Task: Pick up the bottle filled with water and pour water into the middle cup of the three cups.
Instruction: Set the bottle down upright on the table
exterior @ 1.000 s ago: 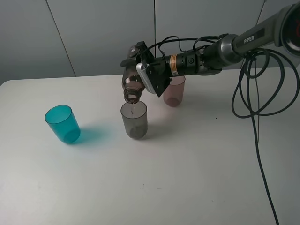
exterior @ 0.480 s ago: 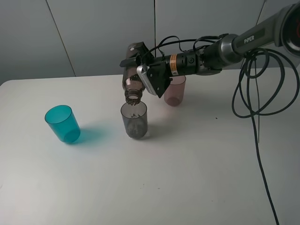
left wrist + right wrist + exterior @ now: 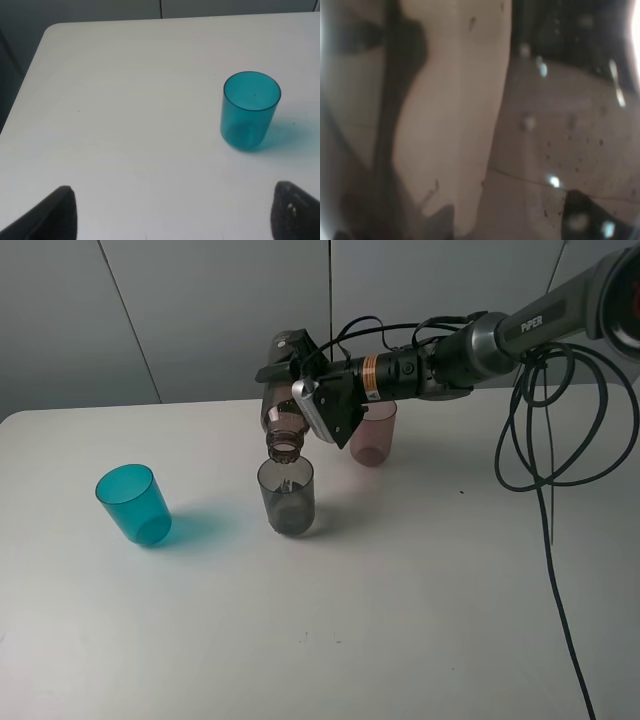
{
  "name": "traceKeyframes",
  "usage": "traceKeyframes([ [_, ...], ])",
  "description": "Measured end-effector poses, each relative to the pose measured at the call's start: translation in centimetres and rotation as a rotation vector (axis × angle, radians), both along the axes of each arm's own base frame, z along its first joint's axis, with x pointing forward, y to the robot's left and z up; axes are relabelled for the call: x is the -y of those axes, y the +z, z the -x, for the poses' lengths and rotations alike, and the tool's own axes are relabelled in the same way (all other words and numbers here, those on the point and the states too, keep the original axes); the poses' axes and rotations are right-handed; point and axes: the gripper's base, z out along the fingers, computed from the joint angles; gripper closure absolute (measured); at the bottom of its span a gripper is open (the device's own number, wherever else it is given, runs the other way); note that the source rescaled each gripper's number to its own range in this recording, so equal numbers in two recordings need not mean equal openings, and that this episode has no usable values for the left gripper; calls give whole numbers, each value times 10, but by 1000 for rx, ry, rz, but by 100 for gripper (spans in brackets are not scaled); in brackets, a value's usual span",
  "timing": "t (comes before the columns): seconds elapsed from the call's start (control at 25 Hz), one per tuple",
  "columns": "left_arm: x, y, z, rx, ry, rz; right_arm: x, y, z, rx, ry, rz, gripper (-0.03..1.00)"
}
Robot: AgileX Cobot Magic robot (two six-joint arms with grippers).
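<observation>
The brownish bottle point(image 3: 281, 426) is tipped neck-down, its mouth just above the smoky-grey middle cup point(image 3: 287, 496). My right gripper point(image 3: 303, 390) is shut on the bottle's body and reaches in from the right. The right wrist view shows only the bottle's wet wall point(image 3: 560, 150), blurred and very close. The teal cup point(image 3: 132, 503) stands to the left and the pink cup point(image 3: 372, 434) behind the right arm. My left gripper point(image 3: 177, 220) is open and empty, with the teal cup point(image 3: 250, 111) ahead of it on the table.
The white table point(image 3: 400, 590) carries only the three cups. A black cable point(image 3: 545, 490) loops down from the right arm over the table's right side. A grey wall stands behind the table.
The right wrist turned slightly a second ago. The bottle's mouth stays over the grey cup. In the last half second nothing visibly moved.
</observation>
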Motion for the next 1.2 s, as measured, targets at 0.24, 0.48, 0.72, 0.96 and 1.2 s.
traceKeyframes([
  [0.24, 0, 0, 0, 0, 0, 0, 0, 8, 0, 32, 5, -1, 97],
  [0.48, 0, 0, 0, 0, 0, 0, 0, 13, 0, 51, 10, -2, 97],
  [0.72, 0, 0, 0, 0, 0, 0, 0, 14, 0, 86, 22, 7, 97],
  [0.96, 0, 0, 0, 0, 0, 0, 0, 22, 0, 128, 34, 8, 97],
  [1.2, 0, 0, 0, 0, 0, 0, -1, 24, 0, 155, 44, 11, 97],
])
